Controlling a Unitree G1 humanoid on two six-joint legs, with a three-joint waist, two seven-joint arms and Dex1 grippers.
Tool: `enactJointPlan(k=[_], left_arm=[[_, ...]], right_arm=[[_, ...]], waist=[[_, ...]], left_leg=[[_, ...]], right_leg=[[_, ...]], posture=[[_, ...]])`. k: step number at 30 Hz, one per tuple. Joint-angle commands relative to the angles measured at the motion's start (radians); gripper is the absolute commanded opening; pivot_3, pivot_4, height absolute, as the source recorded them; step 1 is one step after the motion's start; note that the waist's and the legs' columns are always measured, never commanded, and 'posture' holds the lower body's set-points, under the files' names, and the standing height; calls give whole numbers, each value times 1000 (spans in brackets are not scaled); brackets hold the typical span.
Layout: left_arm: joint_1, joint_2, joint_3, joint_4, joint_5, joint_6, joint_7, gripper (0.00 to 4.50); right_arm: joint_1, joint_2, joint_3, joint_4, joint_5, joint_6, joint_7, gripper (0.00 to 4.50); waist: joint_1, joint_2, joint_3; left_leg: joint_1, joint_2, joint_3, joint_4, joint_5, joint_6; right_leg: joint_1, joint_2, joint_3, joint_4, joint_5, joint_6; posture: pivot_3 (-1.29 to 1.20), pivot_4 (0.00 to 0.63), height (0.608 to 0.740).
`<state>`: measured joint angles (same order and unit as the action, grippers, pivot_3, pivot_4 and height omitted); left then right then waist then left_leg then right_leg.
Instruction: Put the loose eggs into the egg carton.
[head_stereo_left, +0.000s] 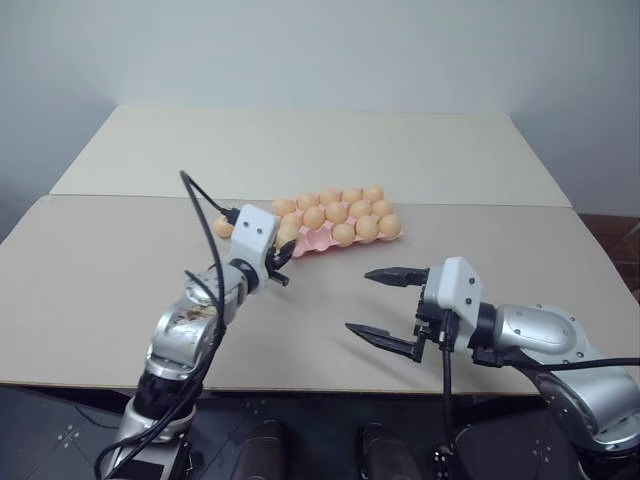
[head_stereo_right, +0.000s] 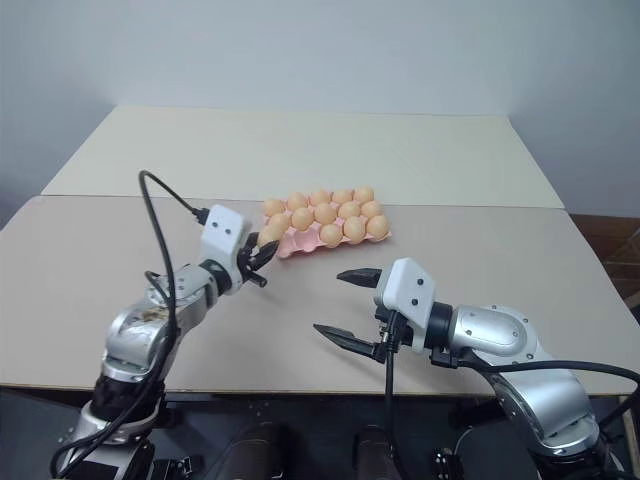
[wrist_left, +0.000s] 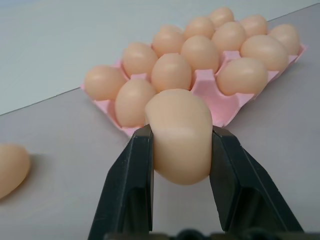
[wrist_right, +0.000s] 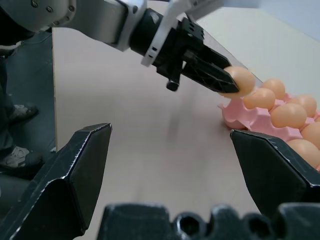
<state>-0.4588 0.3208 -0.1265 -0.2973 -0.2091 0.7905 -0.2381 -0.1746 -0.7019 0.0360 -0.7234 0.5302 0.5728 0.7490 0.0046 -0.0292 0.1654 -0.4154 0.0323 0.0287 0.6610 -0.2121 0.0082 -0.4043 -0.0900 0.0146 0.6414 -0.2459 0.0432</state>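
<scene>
On the big tan table (head_stereo_left: 120, 290) sits the egg carton (head_stereo_left: 322, 240), a flat pink tray with round cups and wavy edges. It lies near the middle of the table, a bit past my two pincers. The eggs inside it (head_stereo_left: 337, 212) are small, smooth and oval, with a light orange shell. I count about thirteen eggs in the carton, sitting in rows, and at least one cup at the near edge looks bare.

My left pincer (wrist_left: 181, 150) is squeezed tight on one egg (wrist_left: 180, 137). Its two black fingers (wrist_left: 129, 185) press on both sides of the egg and hold it up off the table, just beside the near left corner of the carton. This held egg looks the same as the ones in the tray.

One more loose egg (head_stereo_left: 222, 227) lies on the table, just to the left of the carton and behind my left wrist.

My right pincer (head_stereo_left: 385, 307) is spread wide with nothing in it. It hangs over the table, on the near side of the carton and apart from it.

So I see one carton, one egg in my grip and one loose egg on the table.
</scene>
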Motion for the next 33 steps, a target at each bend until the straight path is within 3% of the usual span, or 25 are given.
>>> enactJointPlan(k=[1,18,19,23,28,33], left_arm=[[-52,-28,-46,64,54,-87,-4,1220],[-154,-126,-96,379,180,-312,-45,1220],[-154,-128,-93,376,184,-307,-44,1911],[-136,-126,-91,333,198,-287,-43,3202],[-107,-143,-73,251,208,-282,-18,3202],[-45,-147,-30,38,200,-304,11,3202]], right_arm=[[-18,4,10,-18,-6,6,-18,4500],[-36,8,31,-24,-9,8,-36,4500],[-35,6,29,-24,-9,8,-34,4500],[-27,-2,21,-24,-9,6,-29,4500],[-17,-3,22,-24,-16,-2,-29,4500],[1,-5,20,-33,-25,-13,-30,4500]], waist=[[1,0,0],[5,0,0],[4,0,0],[4,0,0],[5,0,0],[3,0,0]], left_leg=[[0,0,0,0,0,0],[0,0,0,0,0,0],[0,0,0,0,0,0],[0,0,0,0,0,0],[0,0,0,0,0,0],[0,0,0,0,0,0]], right_leg=[[0,0,0,0,0,0],[0,0,0,0,0,0],[0,0,0,0,0,0],[0,0,0,0,0,0],[0,0,0,0,0,0],[0,0,0,0,0,0]], posture=[[0,150,740],[0,150,740],[0,150,740],[0,150,740],[0,150,740],[0,150,740]])
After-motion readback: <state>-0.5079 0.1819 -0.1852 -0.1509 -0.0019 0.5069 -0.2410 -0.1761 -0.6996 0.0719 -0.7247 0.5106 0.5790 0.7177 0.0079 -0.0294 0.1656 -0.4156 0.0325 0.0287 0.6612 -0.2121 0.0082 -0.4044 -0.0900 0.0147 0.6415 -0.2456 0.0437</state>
